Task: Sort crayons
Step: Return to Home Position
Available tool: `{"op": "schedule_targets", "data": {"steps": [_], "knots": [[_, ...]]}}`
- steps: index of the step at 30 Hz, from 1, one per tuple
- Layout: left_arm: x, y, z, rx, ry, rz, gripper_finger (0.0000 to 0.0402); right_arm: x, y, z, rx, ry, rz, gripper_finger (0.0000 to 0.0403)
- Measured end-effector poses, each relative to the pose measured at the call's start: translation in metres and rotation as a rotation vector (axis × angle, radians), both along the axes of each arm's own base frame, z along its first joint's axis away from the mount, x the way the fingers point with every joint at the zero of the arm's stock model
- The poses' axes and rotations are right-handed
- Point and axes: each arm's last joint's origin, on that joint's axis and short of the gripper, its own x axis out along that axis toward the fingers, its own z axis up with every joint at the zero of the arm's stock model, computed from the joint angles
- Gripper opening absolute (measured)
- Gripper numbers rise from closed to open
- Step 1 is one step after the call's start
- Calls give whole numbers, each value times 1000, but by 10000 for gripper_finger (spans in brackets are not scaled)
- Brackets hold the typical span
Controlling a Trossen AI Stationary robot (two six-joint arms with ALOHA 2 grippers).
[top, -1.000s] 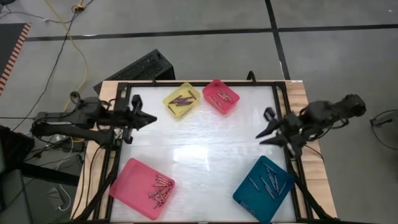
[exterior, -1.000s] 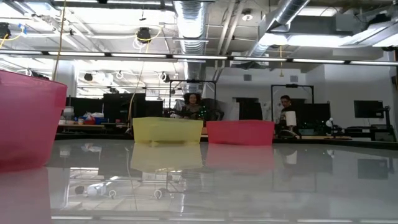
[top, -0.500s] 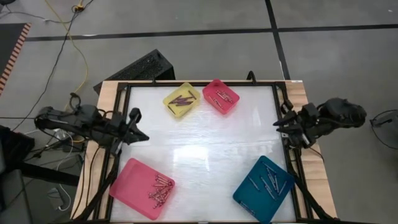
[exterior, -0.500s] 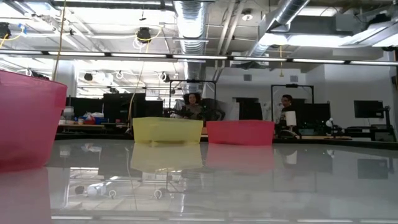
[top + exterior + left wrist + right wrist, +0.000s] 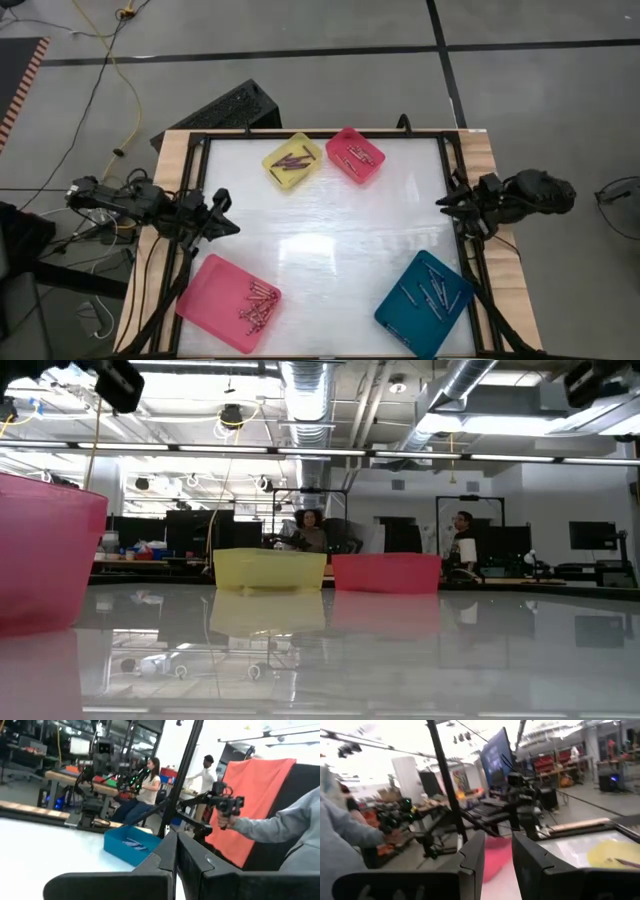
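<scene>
All the crayons (image 5: 258, 304) I can see lie inside four trays on the white worktop (image 5: 330, 225). Seen from above, a big pink tray (image 5: 212, 288) sits at 7 o'clock, with a heap of them at its end nearer the teal tray (image 5: 425, 336). That one sits at 5 o'clock and holds a spread of pale ones. A yellow tray (image 5: 300, 140) at 11 o'clock holds a few purple ones. A small pink tray (image 5: 366, 178) just beside it, at 12 o'clock, holds some more.

The left claw (image 5: 228, 212) hangs over the worktop's edge at 9 o'clock, its fingers pressed together on nothing. The right claw (image 5: 443, 205) hangs over the edge at 3 o'clock, with a small gap between its fingers and nothing in it. Both are well apart from the trays.

Far behind the worktop, one person (image 5: 312, 532) sits at a desk and another stands.
</scene>
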Motion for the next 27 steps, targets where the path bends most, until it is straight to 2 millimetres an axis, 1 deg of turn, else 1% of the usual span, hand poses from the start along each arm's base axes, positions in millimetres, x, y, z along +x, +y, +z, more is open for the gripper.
{"op": "schedule_targets", "data": {"steps": [4,9,13,16,19,22,24,27], "knots": [[-14,3,-7,-17,-93,-5,0,1,-1,-7,-5,71,-21,107],[-24,6,-27,-29,-146,-2,0,7,1,-16,-7,85,-37,107],[-18,5,-40,-41,-123,-4,0,19,4,-32,-8,86,-30,107],[-15,4,-49,-54,-92,10,0,27,7,-45,-10,50,-3,107],[-14,4,-52,-40,-88,20,0,34,11,-58,-12,27,45,107],[-13,4,-57,-30,-83,26,0,40,12,-73,2,25,51,107],[-11,4,-61,-29,-63,26,0,43,13,-79,8,-17,55,107],[-11,4,-63,-32,-47,26,0,47,15,-91,0,-53,70,107]]}}
